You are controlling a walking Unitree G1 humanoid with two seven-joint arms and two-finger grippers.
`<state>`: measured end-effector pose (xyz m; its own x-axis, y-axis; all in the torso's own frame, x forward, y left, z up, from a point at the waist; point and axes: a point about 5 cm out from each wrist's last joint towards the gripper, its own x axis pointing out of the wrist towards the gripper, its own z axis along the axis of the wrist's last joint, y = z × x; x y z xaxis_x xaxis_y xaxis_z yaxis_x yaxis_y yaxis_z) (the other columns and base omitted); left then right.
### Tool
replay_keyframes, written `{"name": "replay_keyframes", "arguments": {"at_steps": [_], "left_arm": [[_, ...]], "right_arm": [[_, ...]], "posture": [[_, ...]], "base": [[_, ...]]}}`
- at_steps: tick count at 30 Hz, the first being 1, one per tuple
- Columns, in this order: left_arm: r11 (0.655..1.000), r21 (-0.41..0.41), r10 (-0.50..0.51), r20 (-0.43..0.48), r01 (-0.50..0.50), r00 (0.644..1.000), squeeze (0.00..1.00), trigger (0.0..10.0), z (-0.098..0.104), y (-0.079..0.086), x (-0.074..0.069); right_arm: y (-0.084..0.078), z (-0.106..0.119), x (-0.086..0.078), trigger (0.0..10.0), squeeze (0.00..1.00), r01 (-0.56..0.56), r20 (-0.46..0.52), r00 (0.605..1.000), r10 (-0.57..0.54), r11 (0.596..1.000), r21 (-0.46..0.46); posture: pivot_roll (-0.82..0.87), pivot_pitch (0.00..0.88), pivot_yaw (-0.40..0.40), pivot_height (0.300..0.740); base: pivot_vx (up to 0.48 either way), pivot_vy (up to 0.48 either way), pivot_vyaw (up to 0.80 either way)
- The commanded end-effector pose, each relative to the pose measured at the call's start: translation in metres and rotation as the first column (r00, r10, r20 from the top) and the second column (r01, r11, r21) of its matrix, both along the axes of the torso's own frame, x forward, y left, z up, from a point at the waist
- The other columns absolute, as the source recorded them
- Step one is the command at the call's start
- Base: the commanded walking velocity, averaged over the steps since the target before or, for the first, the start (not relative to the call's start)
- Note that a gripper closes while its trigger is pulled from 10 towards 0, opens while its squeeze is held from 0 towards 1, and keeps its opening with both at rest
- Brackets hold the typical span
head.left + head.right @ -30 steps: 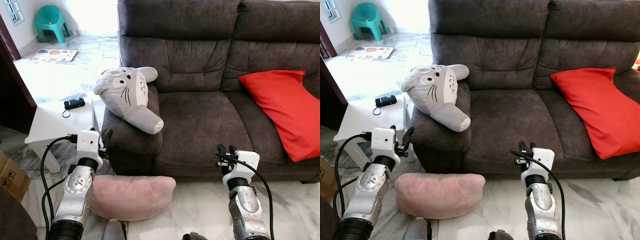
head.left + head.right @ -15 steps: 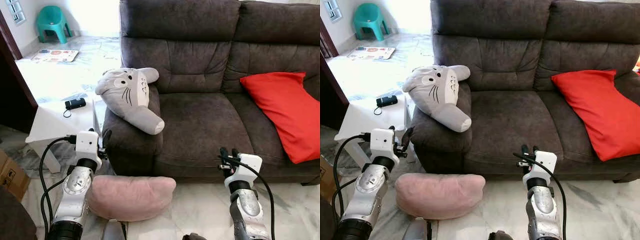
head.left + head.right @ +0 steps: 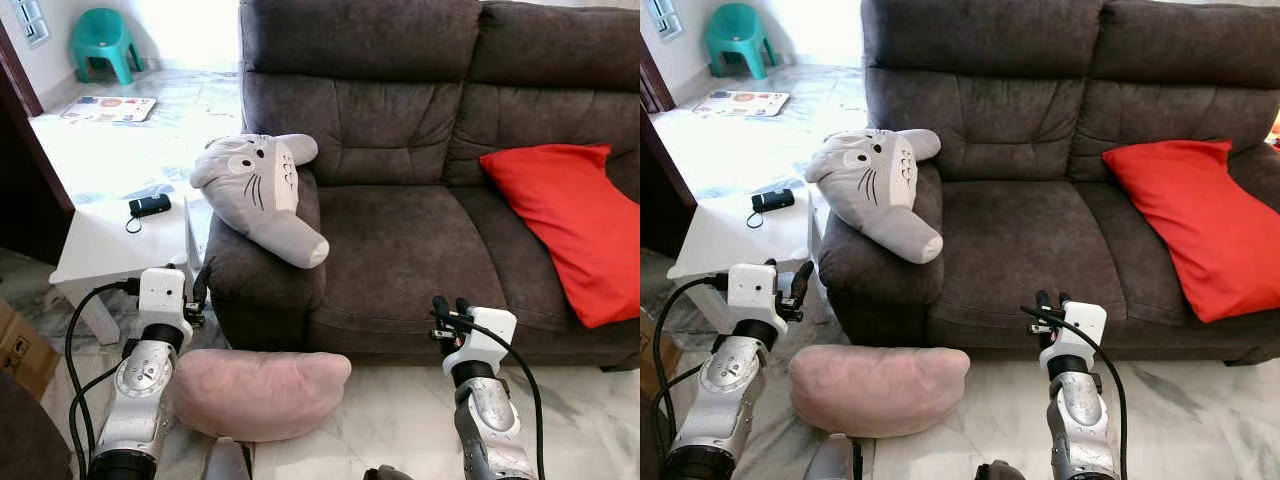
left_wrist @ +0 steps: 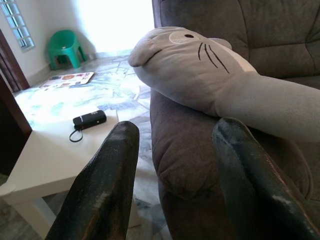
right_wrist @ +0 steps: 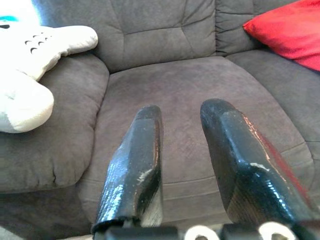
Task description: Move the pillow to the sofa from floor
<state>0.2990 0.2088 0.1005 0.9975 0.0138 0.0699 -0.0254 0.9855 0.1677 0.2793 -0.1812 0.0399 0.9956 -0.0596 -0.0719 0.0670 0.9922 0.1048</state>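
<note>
Left eye view: a pink pillow (image 3: 262, 393) lies on the marble floor (image 3: 400, 420) directly in front of the dark brown sofa (image 3: 420, 230), below its armrest end and touching neither gripper. The left gripper (image 3: 200, 285) is raised beside that armrest, above the pillow's near end; in the left wrist view its two black fingers (image 4: 107, 185) stand well apart with nothing between them, framing the armrest. The right gripper (image 3: 450, 305) is raised before the front edge of the seat cushion; in the right wrist view its fingers (image 5: 137, 160) are separated by a narrow gap and hold nothing. A grey plush toy (image 3: 262, 195) with drawn whiskers lies across the armrest, and a red cushion (image 3: 570, 225) leans at the sofa's opposite end. A white side table (image 3: 110, 245) beside the armrest bears a small black device (image 3: 148, 207). A green plastic chair (image 3: 102, 42) stands in the far corner, near a printed sheet (image 3: 105, 108) on the floor.
</note>
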Motion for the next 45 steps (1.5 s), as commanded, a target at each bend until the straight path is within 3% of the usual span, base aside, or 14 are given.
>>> {"name": "replay_keyframes", "arguments": {"at_steps": [1,17,30,45], "left_arm": [[1.000,-0.008,0.005,0.007,-0.005,1.000,0.00,10.0,0.003,0.001,0.000],[1.000,-0.020,0.014,0.004,-0.014,1.000,0.00,10.0,0.001,0.001,-0.002],[0.974,-0.201,0.093,-0.053,-0.102,0.994,0.00,10.0,-0.006,0.019,-0.004],[0.968,-0.217,0.106,-0.094,-0.124,0.990,0.00,10.0,-0.013,0.023,-0.008]], "right_arm": [[0.000,0.004,0.001,10.0,0.00,-0.003,0.010,1.000,0.003,1.000,0.006],[0.004,0.004,0.003,10.0,0.00,-0.032,0.007,0.999,0.032,0.999,0.007],[0.004,0.005,0.003,10.0,0.00,-0.044,0.018,0.999,0.044,0.999,0.007],[0.008,0.004,0.003,10.0,0.00,-0.073,0.010,0.997,0.073,0.997,-0.003]], "posture": [[0.12,0.042,-0.093,0.661],[0.12,0.044,-0.104,0.576],[0.13,0.047,-0.108,0.576],[0.13,0.046,-0.103,0.576]], "base": [[0.000,0.000,0.00],[0.000,0.000,0.00],[0.000,0.000,0.00],[0.000,0.000,0.00]]}}
